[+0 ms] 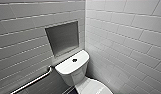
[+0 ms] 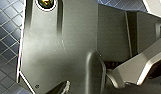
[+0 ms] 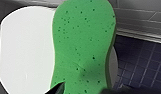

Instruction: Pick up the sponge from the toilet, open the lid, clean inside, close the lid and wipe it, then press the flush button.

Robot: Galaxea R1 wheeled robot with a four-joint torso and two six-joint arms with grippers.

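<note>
One green sponge (image 3: pixel 83 45), pinched in my right end effector (image 3: pixel 83 91), hung above the closed lid (image 3: pixel 26 50); pickup seemed done, opening needed its rim caught.

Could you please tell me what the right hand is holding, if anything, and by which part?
The right hand appears to grip the sponge by the end nearest the wrist camera.

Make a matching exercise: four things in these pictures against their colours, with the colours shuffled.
Things:
1. sponge
2. lid
3. flush button
4. floor

Colours:
A. white
B. dark blue
C. green
D. black

Pairs: 1-C, 2-A, 3-D, 4-B
</note>
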